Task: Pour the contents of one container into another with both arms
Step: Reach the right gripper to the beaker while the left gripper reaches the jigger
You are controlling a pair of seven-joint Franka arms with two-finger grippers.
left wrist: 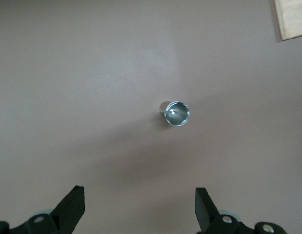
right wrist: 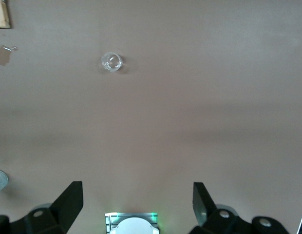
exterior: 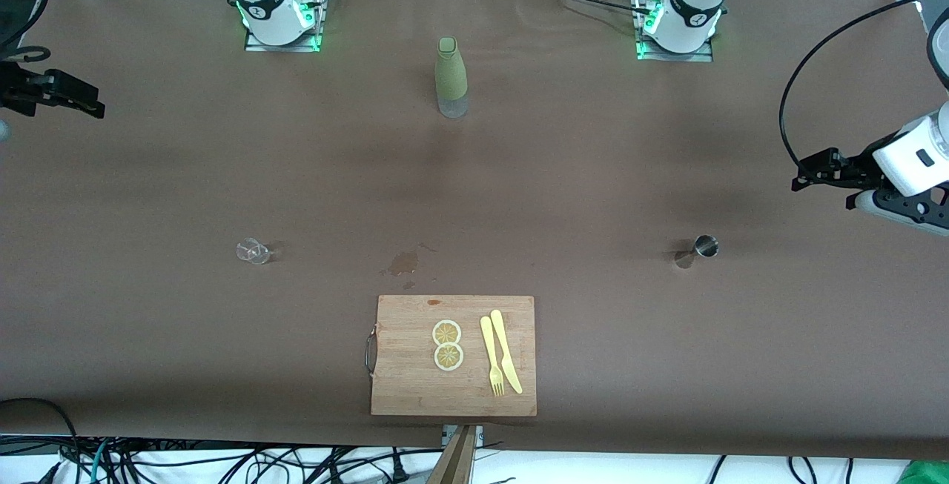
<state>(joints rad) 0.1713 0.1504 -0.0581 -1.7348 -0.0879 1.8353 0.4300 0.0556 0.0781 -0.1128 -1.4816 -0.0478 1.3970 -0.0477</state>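
The left gripper (left wrist: pixel 140 214) hangs over the surface (exterior: pixel 593 173) at the left arm's end, jaws wide, above a metal cup (exterior: pixel 706 247). The right gripper (right wrist: pixel 138 210) hangs at the right arm's end, jaws wide, with a glass (exterior: pixel 253 250) standing well away from it. A bottle (exterior: pixel 451 78) stands between the bases.

Shiny metal cup (exterior: pixel 706 246), clear glass cup (exterior: pixel 253 250), wooden board (exterior: pixel 453 388), matt brown tablecloth (exterior: pixel 593 173)
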